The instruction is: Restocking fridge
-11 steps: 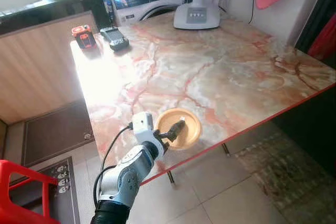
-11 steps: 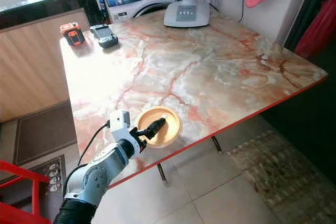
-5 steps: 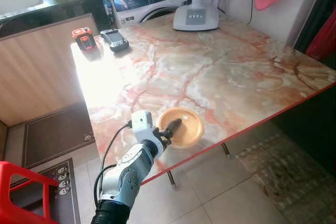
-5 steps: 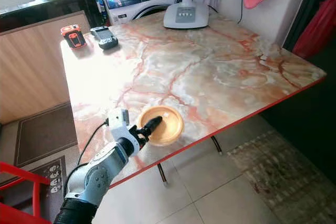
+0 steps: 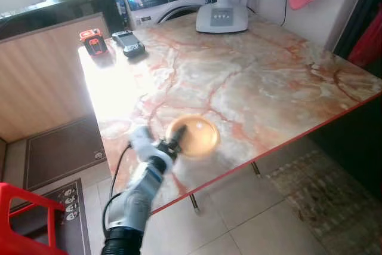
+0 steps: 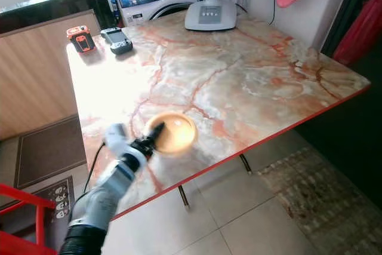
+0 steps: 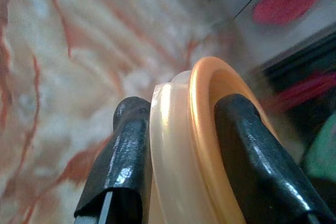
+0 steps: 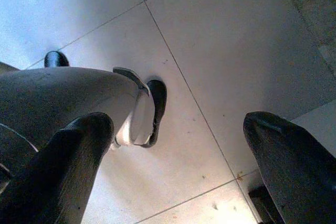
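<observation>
The left gripper (image 7: 173, 145) pinches the rim of the orange bowl (image 5: 192, 136), one finger inside and one outside, over the near edge of the marble table (image 5: 250, 82); nothing shows inside it. Since half a second ago, bowl and arm have shifted left and blurred. The right gripper (image 8: 173, 150) hangs spread wide over floor tiles (image 8: 220, 51), empty.

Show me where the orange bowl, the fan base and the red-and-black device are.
orange bowl (image 6: 173, 133): right eye view, inner surface.
fan base (image 6: 210, 15): right eye view, control panel.
red-and-black device (image 6: 81, 37): right eye view, top face.
</observation>
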`<state>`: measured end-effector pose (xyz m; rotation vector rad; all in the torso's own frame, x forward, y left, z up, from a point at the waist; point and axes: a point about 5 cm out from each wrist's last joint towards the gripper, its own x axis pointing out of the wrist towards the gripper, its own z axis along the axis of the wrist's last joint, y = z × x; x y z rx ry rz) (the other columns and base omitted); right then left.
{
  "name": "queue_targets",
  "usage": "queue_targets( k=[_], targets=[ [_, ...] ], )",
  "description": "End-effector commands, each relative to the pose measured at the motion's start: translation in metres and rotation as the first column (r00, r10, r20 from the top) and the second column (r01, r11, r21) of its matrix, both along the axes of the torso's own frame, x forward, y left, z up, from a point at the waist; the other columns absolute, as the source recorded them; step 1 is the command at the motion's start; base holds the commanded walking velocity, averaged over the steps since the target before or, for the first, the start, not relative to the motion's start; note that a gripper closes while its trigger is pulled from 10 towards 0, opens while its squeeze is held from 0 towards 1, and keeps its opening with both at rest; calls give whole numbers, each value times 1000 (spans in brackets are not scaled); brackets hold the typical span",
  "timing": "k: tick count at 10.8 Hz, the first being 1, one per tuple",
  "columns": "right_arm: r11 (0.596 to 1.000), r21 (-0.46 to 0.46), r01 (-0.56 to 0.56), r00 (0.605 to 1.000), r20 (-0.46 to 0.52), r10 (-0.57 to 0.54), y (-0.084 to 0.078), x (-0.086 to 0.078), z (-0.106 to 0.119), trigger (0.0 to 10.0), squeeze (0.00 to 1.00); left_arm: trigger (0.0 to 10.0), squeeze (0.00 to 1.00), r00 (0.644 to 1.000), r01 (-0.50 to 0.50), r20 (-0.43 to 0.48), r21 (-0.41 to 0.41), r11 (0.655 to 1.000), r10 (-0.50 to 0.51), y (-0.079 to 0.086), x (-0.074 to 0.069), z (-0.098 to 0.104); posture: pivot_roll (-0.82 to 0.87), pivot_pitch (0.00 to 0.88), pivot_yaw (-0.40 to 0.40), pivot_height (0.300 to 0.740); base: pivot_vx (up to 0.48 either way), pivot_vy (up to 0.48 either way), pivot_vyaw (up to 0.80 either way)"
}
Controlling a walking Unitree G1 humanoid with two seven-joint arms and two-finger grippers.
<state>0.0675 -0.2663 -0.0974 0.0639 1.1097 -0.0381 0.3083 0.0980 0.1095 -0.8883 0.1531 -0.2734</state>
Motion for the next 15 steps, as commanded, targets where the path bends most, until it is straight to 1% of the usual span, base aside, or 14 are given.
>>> queue_targets(
  k=[1, 3, 4, 5, 6, 7, 8, 9, 11, 13, 14, 15],
  targets=[
    [1000, -1, 3, 1000, -14, -3, 0, -6, -1, 10000, 0, 0, 0, 998, -7, 57, -125, 992, 14, 0, -1, 12, 46, 68, 57, 740, 0, 0, 0],
    [1000, -7, 7, 1000, -17, -7, -2, -7, -1, 10000, 0, 0, 0, 994, 34, 105, -160, 987, -17, -1, -6, 19, 48, 66, 51, 740, 0, 0, 0],
    [1000, -15, 12, 1000, -17, -13, -3, -8, 0, 10000, 0, 7922, 0, 981, 142, 151, -122, 982, -123, -9, -13, 23, 49, 60, 49, 740, 0, 0, 0],
    [1000, -16, 15, 1000, -17, -15, -3, -8, 0, 10000, 0, 10000, 0, 960, 241, 171, -86, 967, -224, -16, -20, 24, 50, 56, 50, 740, 0, 0, 0],
    [1000, -18, 23, 1000, -17, -23, -4, -9, 0, 10000, 0, 10000, 0, 933, 326, 162, -3, 945, -321, -23, -28, 21, 49, 48, 54, 740, 0, 0, 0],
    [999, -20, 25, 1000, -18, -25, -4, -9, 0, 10000, 0, 10000, 0, 941, 308, 140, 31, 951, -309, -21, -28, 18, 45, 41, 59, 740, 0, 0, 0],
    [999, -22, 28, 999, -18, -28, -4, -9, -1, 10000, 0, 10000, 0, 953, 272, 127, 39, 961, -275, -16, -26, 16, 43, 35, 60, 740, 0, 0, 0],
    [999, -25, 34, 999, -17, -34, -4, -9, -1, 10000, 0, 10000, 0, 963, 235, 135, 3, 972, -233, -12, -22, 18, 43, 35, 60, 740, 0, 0, 0],
    [999, -28, 40, 999, -16, -40, -5, -10, 0, 10000, 0, 10000, 0, 982, 114, 154, -24, 993, -109, -4, -17, 24, 44, 27, 58, 740, 0, 0, 0],
    [999, -32, 42, 999, -11, -43, -5, -9, 0, 10000, 0, 10000, 0, 984, 81, 159, -15, 997, -78, 1, -15, 26, 51, 46, 53, 740, 0, 0, 0],
    [999, -30, 45, 999, -9, -45, -5, -9, 0, 10000, 0, 10000, 0, 987, 67, 146, 25, 997, -70, 3, -16, 22, 53, 51, 53, 740, 0, 0, 0],
    [999, -29, 44, 999, -8, -44, -5, -9, 0, 10000, 0, 10000, 0, 993, 5, 121, 50, 999, -11, 10, -15, 18, 54, 56, 55, 740, 0, 0, 0]
  ],
)
